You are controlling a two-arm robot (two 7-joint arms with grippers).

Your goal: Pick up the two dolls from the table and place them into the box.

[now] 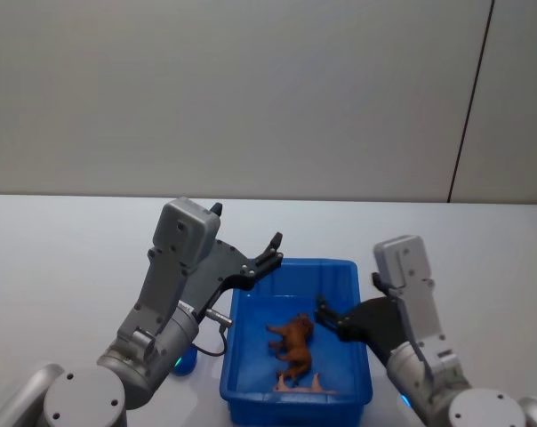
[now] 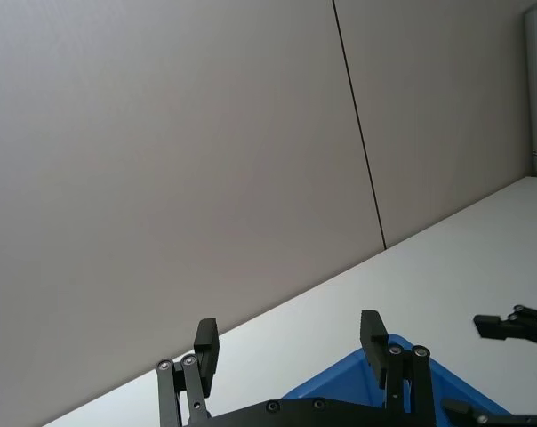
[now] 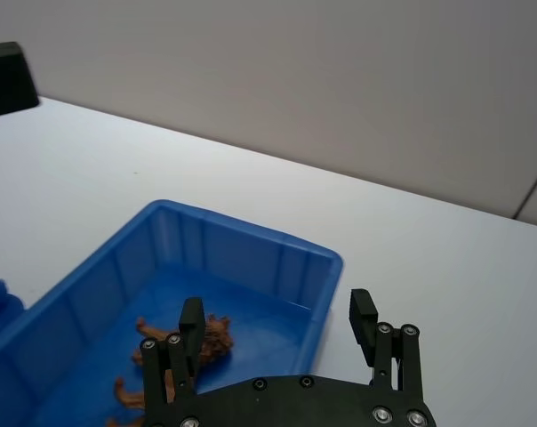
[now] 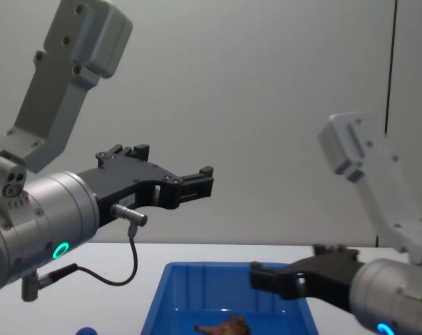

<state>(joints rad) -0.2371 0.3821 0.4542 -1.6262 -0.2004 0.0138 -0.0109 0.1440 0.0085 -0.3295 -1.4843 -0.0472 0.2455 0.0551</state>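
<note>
Head view: box sits on the table, straight ahead of the body, open side up. Both dolls are inside it. Brown doll lies mid-floor, on its side. Pale doll lies flat against the near wall, just beside the brown one; whether they touch, cannot tell.

Left wrist view: left gripper has its fingers spread wide, with nothing between them. A corner of the box shows below the tips. In the chest view this gripper hangs well above the box, angled across toward the robot's right; in the head view it sits over the box's far-left corner.

Right wrist view: right gripper also has its fingers apart and holds nothing. It sits low over the right side of the box, near rim height in the chest view, tips pointing inward. The brown doll lies on the floor below and ahead of it, not touched.

Small blue object rests on the table just left of the box, partly hidden by the left arm; what it is, cannot tell.

Behind the table stands a plain grey wall with one dark vertical seam on the right.
</note>
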